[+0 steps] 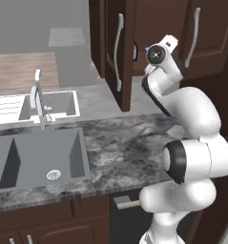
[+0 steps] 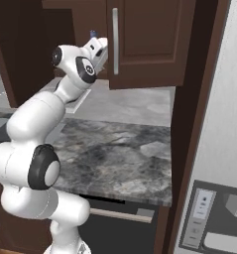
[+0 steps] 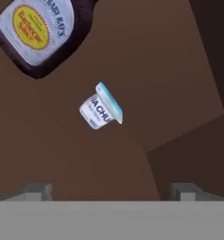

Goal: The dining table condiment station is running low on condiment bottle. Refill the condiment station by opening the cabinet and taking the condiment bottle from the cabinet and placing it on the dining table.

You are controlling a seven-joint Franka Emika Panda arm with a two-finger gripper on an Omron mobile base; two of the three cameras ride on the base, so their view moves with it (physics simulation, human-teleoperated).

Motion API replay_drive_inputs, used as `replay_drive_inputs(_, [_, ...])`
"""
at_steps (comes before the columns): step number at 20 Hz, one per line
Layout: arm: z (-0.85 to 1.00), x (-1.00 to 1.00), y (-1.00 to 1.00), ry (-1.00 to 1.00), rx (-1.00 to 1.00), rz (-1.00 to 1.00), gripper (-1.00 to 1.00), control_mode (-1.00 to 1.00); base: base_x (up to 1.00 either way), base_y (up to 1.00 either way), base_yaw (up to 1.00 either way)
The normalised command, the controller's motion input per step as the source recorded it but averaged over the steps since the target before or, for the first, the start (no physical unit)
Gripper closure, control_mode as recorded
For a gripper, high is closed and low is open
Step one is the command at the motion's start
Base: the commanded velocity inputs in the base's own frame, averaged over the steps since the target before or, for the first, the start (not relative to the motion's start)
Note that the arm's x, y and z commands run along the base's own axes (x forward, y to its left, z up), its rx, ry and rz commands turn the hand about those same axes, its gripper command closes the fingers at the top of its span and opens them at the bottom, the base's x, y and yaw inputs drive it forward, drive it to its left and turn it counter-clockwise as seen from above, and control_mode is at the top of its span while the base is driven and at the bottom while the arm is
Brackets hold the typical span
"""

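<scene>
Cabinet (image 1: 116, 52) door open, so we're partway: condiment bottle (image 3: 38, 33) sits inside the cabinet beside a small white cup (image 3: 100, 108), ungrasped; our gripper (image 3: 111, 190) spread wide, empty; grab and table drop remain

The cabinet (image 1: 153, 28) is matt dark brown wood with smooth silver metal bar handles (image 1: 118, 52), the worktop (image 1: 129, 147) polished grey marbled stone, and the condiment bottle (image 3: 38, 33) glossy dark plastic with a paper-like label.

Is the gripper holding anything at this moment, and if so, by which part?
Nothing is held. The gripper is open inside the cabinet, with the condiment bottle ahead of it, untouched.
</scene>
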Motion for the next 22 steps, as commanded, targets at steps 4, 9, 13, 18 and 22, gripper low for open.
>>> replay_drive_inputs(4, [0.00, 0.00, -0.39, 0.04, 0.00, 0.00, -1.00, -1.00, 0.00, 0.00, 0.00])
replay_drive_inputs(9, [0.00, -0.10, -0.57, 0.02, 0.00, 0.00, -1.00, -1.00, 0.00, 0.00, 0.00])
replay_drive_inputs(13, [0.00, -0.70, -0.66, -0.01, 0.00, -0.02, -1.00, -1.00, 0.00, 0.00, 0.00])
replay_drive_inputs(18, [0.00, -0.96, -0.61, -0.07, 0.00, -0.07, -1.00, -1.00, 0.00, 0.00, 0.00])
replay_drive_inputs(22, [0.00, -0.93, -0.58, -0.07, 0.00, -0.08, -1.00, -1.00, 0.00, 0.00, 0.00])
